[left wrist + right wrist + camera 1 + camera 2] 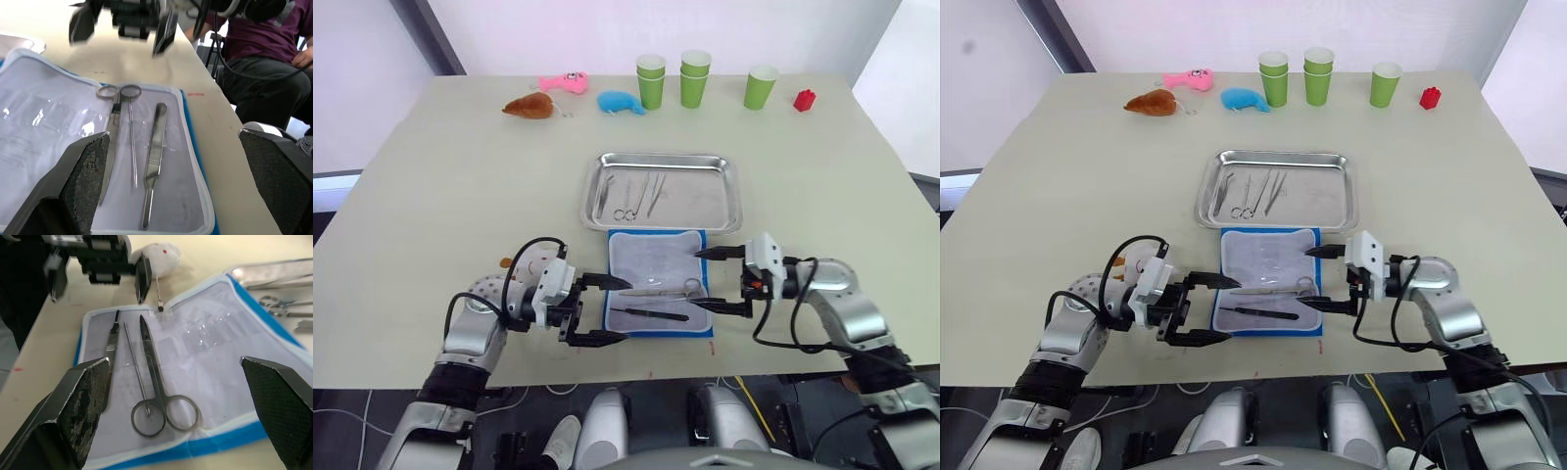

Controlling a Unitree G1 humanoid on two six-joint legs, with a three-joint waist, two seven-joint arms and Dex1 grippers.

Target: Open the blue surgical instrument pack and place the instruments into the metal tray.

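the blue surgical instrument pack (659, 282) lies open on the surface between the two grippers, just in front of the metal tray (664, 190), which already holds four instruments. the wrist views bring out ring-handled scissors (157, 382) and a flat-handled tool (154, 156) resting on the lining. left gripper (603, 309) and right gripper (720, 279) face each other, both spread wide, empty.

**Pack before tray, cups behind**

On the worktop (431, 176), the open pack (658, 281) lies just before the metal tray (663, 191). Instruments (656, 292) lie in both. Cups (695, 78) and toys (573, 93) line the far edge.
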